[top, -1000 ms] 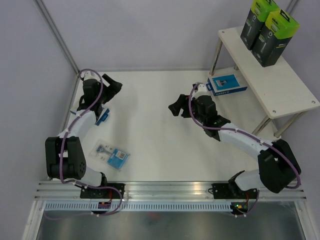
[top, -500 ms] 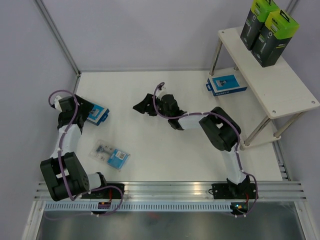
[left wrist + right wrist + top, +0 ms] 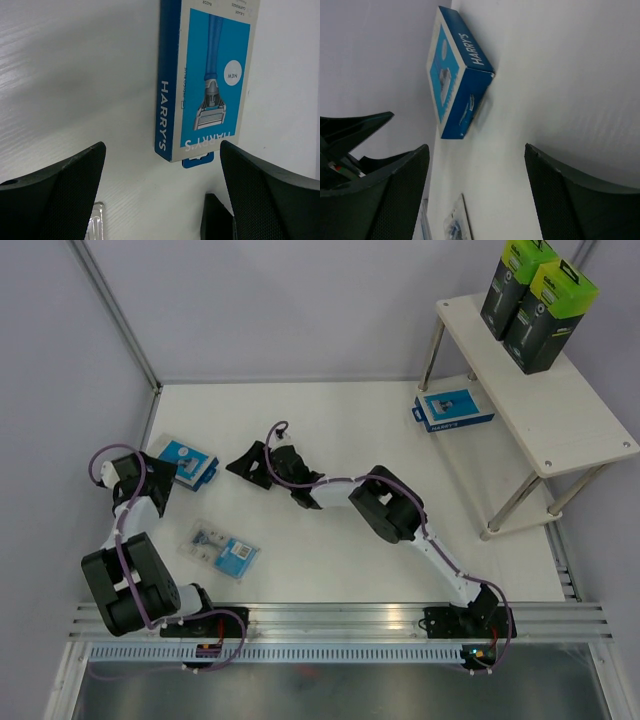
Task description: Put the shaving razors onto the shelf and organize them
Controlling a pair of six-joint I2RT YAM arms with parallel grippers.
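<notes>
A flat blue-and-white razor box [image 3: 184, 462] lies on the white table at the left. My left gripper [image 3: 158, 486] sits just left of it, open, with the box [image 3: 210, 80] ahead of its empty fingers [image 3: 55, 200]. My right gripper [image 3: 238, 464] is stretched across the table to the box's right, open and empty, and faces the box [image 3: 457, 97]. A clear blister pack [image 3: 222, 550] lies nearer the front. On the shelf [image 3: 590, 430], two tall black boxes with green tops [image 3: 515, 285] [image 3: 550, 315] stand on the top board. A second blue box [image 3: 455, 410] lies low at the shelf's left side.
A grey wall and a metal post [image 3: 115, 315] run close along the table's left side behind the left gripper. The shelf's thin metal legs [image 3: 515, 502] stand on the table at the right. An aluminium rail [image 3: 340, 618] with both arm bases borders the front edge.
The right arm has reached far left across the table towards the blue box. The left gripper has drawn back from over the box to its left side, near the wall.
</notes>
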